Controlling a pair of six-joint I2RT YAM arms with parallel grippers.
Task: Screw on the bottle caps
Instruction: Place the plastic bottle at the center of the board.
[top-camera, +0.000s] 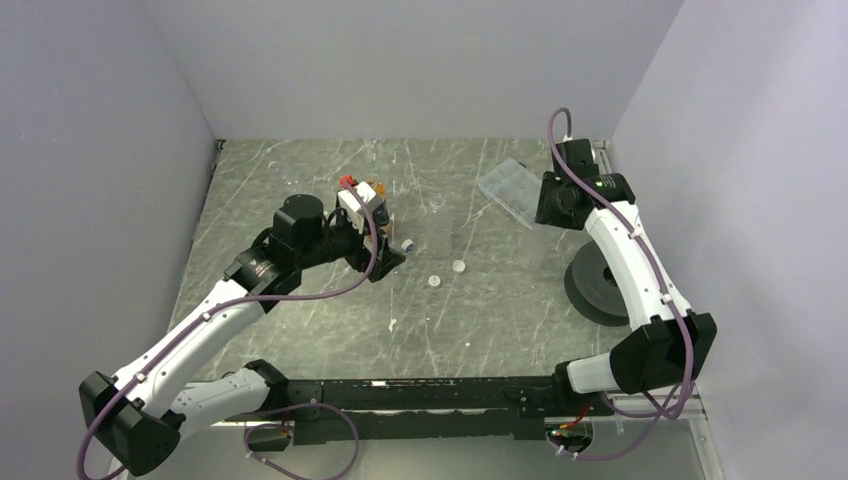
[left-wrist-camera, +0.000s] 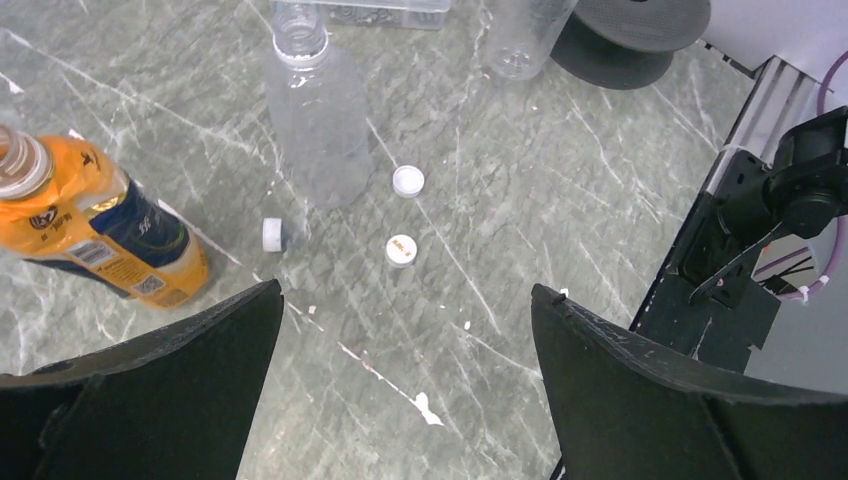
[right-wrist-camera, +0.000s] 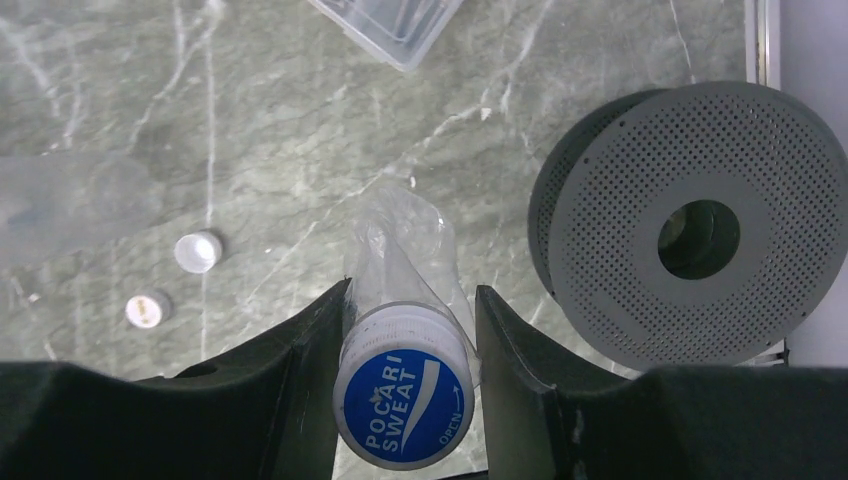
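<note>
Here, the left tool (left-wrist-camera: 405, 292) hangs released, its jaws spread wide over bare bench (left-wrist-camera: 560, 170) with nothing between them. The orange bottle (left-wrist-camera: 100, 225) stands just off its left finger, neck apparently uncapped. Three white caps (left-wrist-camera: 408, 180) lie loose on the right arm's side of the orange bottle. The tipped cap (left-wrist-camera: 272, 234) rests on its edge nearest to the bottle, and the other two lie flat a little further out. An open clear bottle (left-wrist-camera: 318, 120) stands near them, on the same side of the orange bottle.

The right tool (right-wrist-camera: 412, 295), well apart from the orange bottle, is clenched on the blue cap of a clear bottle (right-wrist-camera: 400, 240).

The caps look light, hard and smooth, so they would likely skid or flip under a finger. A pinch across the ribbed rim seems safest. The clear bottles look thin and empty and would likely buckle at mid-body, so the stiffer neck is the better hold. The orange one looks full, heavier and steadier.

The orange bottle's mouth is cut off at the frame edge. A second clear vessel (left-wrist-camera: 520, 40), further out, is cropped, and I cannot tell bottle from cup. Whether the blue cap is fully tightened does not show.
</note>
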